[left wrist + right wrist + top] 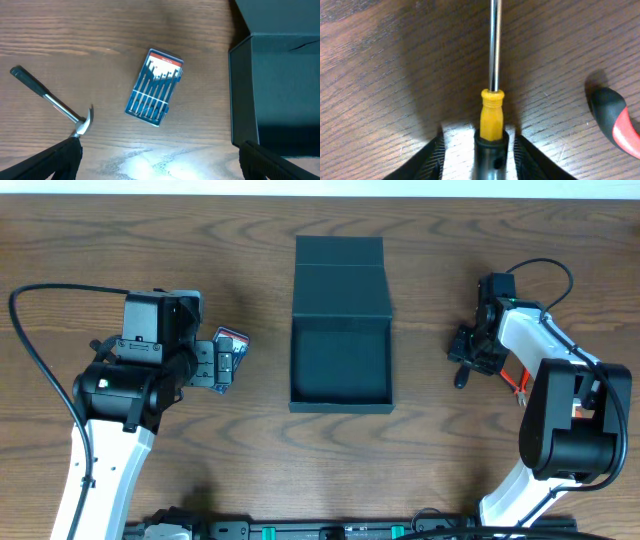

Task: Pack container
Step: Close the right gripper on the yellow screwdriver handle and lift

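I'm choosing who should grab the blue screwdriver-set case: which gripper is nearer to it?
Left. The left gripper hovers just beside the screwdriver-set case, on the container's left. The right gripper is beyond the container's far side, at a yellow-handled screwdriver.

Your left arm [100,460] and right arm [530,335] pair white links with black joint housings and looping black cables [30,350]. The left gripper [160,152] and right gripper [480,155] are black.

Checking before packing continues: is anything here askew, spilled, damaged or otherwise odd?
Nothing stands out. The container sits open, upright and undamaged; the screwdriver set, hammer and yellow-handled screwdriver lie intact on the table.
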Controlling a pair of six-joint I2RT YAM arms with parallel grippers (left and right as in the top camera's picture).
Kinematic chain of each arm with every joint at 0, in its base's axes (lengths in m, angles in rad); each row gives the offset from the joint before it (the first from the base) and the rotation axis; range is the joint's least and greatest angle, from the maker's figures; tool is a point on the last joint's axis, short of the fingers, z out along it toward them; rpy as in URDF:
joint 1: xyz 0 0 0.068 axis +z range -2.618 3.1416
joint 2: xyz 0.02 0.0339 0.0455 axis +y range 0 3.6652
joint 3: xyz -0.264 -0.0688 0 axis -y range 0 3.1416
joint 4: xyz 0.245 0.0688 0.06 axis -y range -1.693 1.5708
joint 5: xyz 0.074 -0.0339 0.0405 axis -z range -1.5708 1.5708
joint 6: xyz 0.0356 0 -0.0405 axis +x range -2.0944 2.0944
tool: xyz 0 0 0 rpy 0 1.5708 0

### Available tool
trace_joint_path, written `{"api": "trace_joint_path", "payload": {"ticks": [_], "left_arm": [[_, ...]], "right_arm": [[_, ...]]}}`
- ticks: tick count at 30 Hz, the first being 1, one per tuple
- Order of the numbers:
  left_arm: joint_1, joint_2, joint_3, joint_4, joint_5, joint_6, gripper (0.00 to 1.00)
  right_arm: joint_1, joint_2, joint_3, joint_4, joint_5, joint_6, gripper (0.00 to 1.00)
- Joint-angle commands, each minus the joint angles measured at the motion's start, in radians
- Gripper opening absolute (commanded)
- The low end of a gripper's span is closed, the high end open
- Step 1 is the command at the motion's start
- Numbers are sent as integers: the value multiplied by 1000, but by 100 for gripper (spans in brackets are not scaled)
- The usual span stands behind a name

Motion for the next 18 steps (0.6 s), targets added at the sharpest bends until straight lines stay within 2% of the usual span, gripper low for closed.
{"api": "trace_joint_path", "payload": {"ticks": [1, 12, 18], "left_arm": [[5, 0, 23, -1, -16, -13, 98], [5, 0, 23, 0, -16, -13, 98], [5, 0, 23, -1, -16, -13, 98]], "right_arm": [[-4, 54, -51, -2, 18, 6, 40], [-4, 54, -51, 9, 18, 6, 21], [-4, 54, -51, 13, 18, 6, 6]]}}
